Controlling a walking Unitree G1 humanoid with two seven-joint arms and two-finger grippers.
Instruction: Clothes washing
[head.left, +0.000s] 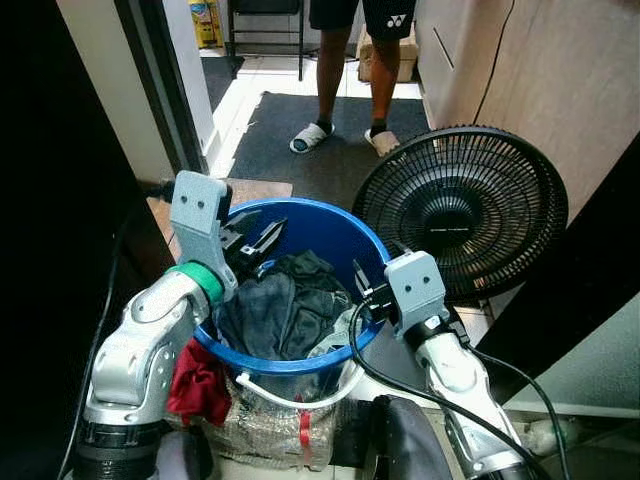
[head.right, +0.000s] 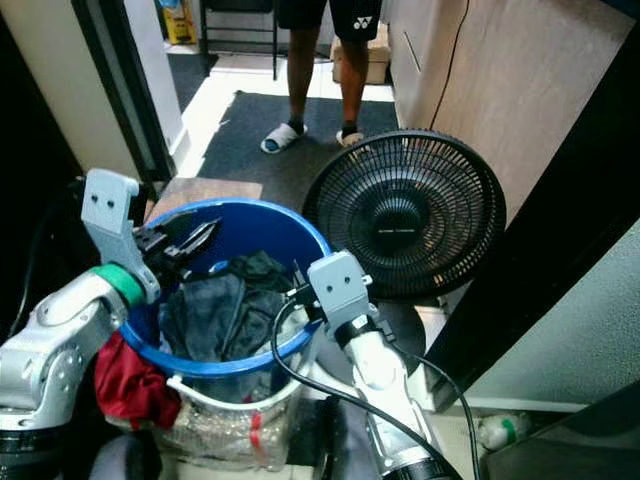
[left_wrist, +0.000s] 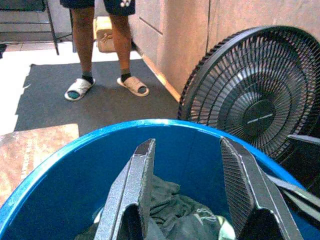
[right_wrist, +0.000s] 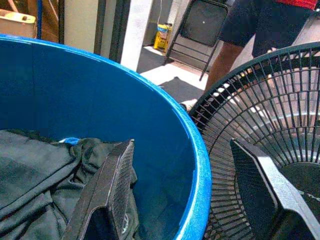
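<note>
left gripper (head.left: 256, 243) open above blue bucket (head.left: 335, 224) | right gripper (head.left: 364, 285) open straddling rim | dark clothes (head.left: 280, 305) seemed soft, light; pinch a raised fold

Person (head.left: 350, 60) cut off above thighs; blue bucket (head.left: 330, 225) base hidden behind clothes (head.left: 280, 305).

**Robot body: silver arms, grey wrist blocks, black fingers**

Two arms of rounded, silver-grey metal segments. The left arm (head.left: 140, 350) carries a bright green ring just below its wrist. Each wrist ends in a boxy light-grey housing with small dark screw holes. The left gripper (head.left: 255, 240) and right gripper (head.left: 365, 283) each have two long, black, pointed fingers (left_wrist: 131, 190) with a finely ribbed, speckled inner face. A black cable (head.left: 400, 385) loops along the right arm (head.left: 455, 375).
</note>
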